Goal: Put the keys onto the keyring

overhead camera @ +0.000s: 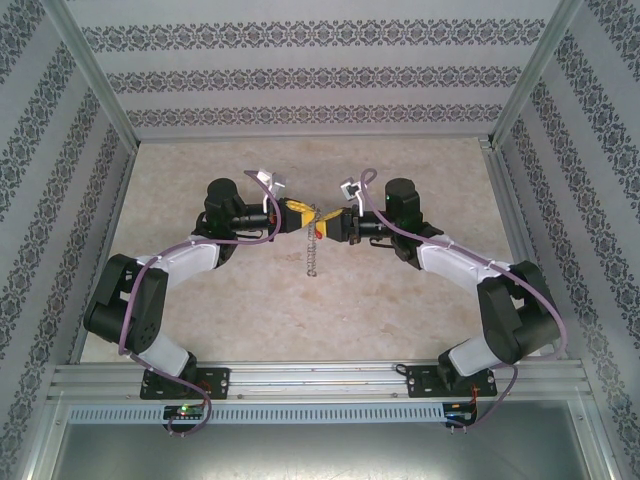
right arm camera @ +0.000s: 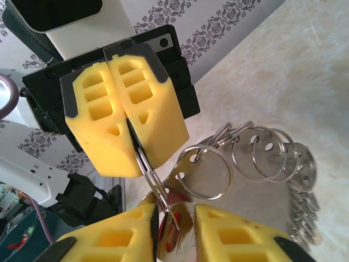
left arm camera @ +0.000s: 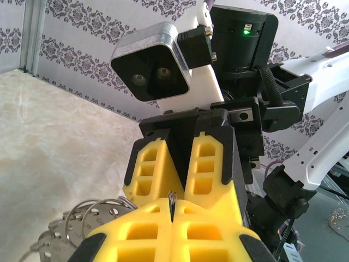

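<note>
Observer: top view. Keyring hangs as a thin, silvery, chain-like string above mid-table, under the spot where both grippers meet tip to tip. Small red key sits at that junction.

Checker: pincers?

Observer: left gripper comes in from the left, right gripper from the right. Openings too small to read here.

Checker: left wrist view?

Observer: left gripper clenched, a thin metal edge pinched between its pads. Right gripper faces it, fingers slightly parted. Keyring at lower left.

Checker: right wrist view?

Observer: keyring reads as a bunch of silver split rings with punched metal tags, fanning out to the right. Left gripper closed on one ring's wire. Right gripper narrowly parted, closing on the key, a silver blade with a red tint, between its pads.
</note>
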Available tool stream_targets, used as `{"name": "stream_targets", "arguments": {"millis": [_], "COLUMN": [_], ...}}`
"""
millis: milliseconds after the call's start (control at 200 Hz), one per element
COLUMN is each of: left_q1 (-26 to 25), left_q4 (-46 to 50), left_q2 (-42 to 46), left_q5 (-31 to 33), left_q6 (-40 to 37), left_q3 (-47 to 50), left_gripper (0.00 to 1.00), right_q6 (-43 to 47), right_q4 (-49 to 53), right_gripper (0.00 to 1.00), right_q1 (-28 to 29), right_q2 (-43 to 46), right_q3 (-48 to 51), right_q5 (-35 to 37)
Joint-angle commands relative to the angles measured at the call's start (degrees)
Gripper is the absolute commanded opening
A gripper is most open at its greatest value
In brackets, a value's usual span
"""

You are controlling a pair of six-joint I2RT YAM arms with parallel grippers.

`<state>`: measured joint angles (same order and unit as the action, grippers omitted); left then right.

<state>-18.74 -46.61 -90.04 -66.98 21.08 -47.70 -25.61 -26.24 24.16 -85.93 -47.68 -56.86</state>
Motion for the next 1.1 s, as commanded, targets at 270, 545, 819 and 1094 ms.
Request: {"name": "stream_targets", "arguments": {"millis": [270,545,819,1094], "left_q1": [-0.3,-0.4,-0.3,-0.3], "left_q4": [-2.8,-5.2,-7.5,-9.3], "left_q2": [2.7,3.1,3.1,3.1], "left_q5": [0.4,1.3,1.7,3.0], "left_q6": [-0.6,0.5,1.6,2.3], "left_q3": [-0.6,0.0,1.2,2.5], "left_gripper": [0.0,0.0,0.0,0.0], "right_q6": [0.0,0.6,0.5,0.2], "right_q4": [-2.3,-1.3,-0.5,1.6], "right_gripper": [0.05,0.0,0.0,0.26], "right_q1": [0.5,2.5,3.4,2.4], "right_q2": [-0.2,-2.3,-3.7,-1.4], "right_q3": [1.5,-0.6,-2.6,-2.0], "right_q5": [-1.0,-2.2,-1.4,0.2]}}
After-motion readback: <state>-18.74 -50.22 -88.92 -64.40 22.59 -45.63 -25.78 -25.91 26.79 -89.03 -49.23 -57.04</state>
